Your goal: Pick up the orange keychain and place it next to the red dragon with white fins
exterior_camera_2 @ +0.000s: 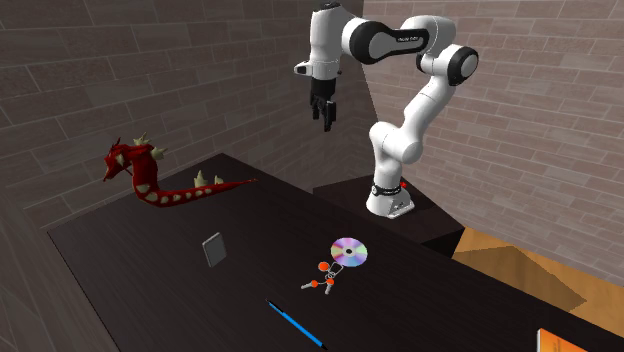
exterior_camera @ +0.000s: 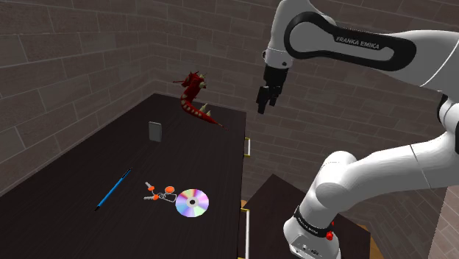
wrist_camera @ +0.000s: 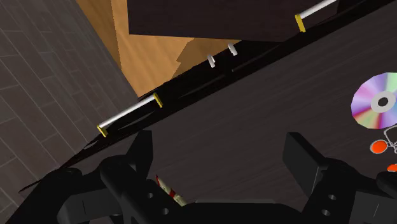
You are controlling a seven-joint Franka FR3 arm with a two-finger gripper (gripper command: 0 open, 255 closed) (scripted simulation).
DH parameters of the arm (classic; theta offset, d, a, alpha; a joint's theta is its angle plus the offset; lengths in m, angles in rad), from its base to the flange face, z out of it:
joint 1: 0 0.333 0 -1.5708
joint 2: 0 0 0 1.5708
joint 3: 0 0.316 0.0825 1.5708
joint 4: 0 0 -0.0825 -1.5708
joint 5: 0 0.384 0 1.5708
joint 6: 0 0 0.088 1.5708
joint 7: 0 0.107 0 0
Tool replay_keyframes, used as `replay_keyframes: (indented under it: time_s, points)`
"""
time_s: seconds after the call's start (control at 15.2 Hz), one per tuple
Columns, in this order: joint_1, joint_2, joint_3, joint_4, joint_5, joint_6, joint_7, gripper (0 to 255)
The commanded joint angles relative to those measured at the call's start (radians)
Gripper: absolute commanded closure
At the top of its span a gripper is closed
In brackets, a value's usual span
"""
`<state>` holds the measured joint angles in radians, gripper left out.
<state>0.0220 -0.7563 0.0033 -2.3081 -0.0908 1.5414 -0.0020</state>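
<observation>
The orange keychain (exterior_camera: 160, 193) lies flat on the dark table (exterior_camera: 88, 221), keys and orange tags fanned out, beside a shiny disc (exterior_camera: 192, 203). In the second exterior view the keychain (exterior_camera_2: 325, 275) sits just in front of the disc (exterior_camera_2: 349, 252). The red dragon with pale fins (exterior_camera: 195, 99) stands at the table's far corner, tail stretched along the edge (exterior_camera_2: 150, 175). My gripper (exterior_camera: 262, 105) hangs open and empty high over the table's edge, well above and apart from both (exterior_camera_2: 328, 122). In the wrist view my gripper (wrist_camera: 222, 156) has its fingers apart, with the disc (wrist_camera: 375, 100) and an orange tag (wrist_camera: 380, 147) off to one side.
A blue pen (exterior_camera: 112, 190) lies near the keychain, and a small grey upright block (exterior_camera: 154, 130) stands mid-table. Drawer handles (exterior_camera: 248, 146) line the table's side facing the stand. A lower dark cabinet (exterior_camera: 283, 199) sits by the robot base. Brick walls close in behind the table.
</observation>
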Motion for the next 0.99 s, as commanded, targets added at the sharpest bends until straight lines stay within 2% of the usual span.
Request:
replay_keyframes:
  time_s: [0.0,0.46,0.92]
  points:
    - [0.000,0.000,0.000,0.000,0.000,0.000,0.000,0]
    - [0.050,0.119,0.093,-0.044,0.074,0.157,0.097,0]
    - [0.093,0.285,0.186,-0.032,0.123,0.312,0.189,0]
